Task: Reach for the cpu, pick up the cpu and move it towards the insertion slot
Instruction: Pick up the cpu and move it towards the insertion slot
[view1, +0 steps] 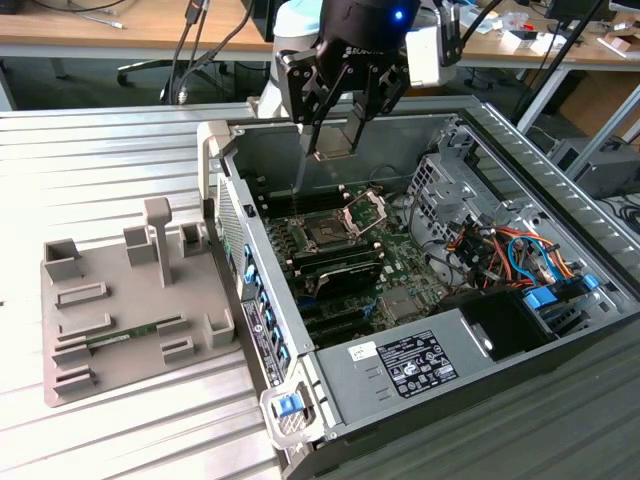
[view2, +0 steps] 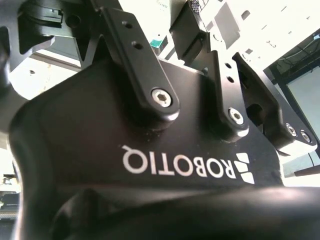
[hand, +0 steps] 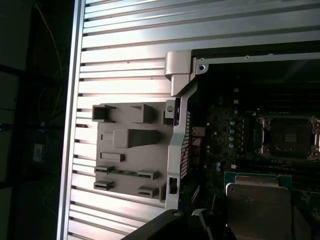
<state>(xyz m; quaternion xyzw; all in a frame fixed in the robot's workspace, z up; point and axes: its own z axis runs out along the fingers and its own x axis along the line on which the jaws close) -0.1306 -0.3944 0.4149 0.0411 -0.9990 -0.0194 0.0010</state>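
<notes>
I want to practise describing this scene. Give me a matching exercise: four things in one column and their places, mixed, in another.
Things:
1. cpu
2. insertion slot
3. memory stick
4. grey tray

Places:
A. on the motherboard inside the computer case, metal frame hinged open
B. held in the gripper, above the case
C. lying in the grey tray
D. on the slatted table, at the exterior view's left of the case

Pairs: 1-B, 2-A, 3-C, 4-D
</notes>
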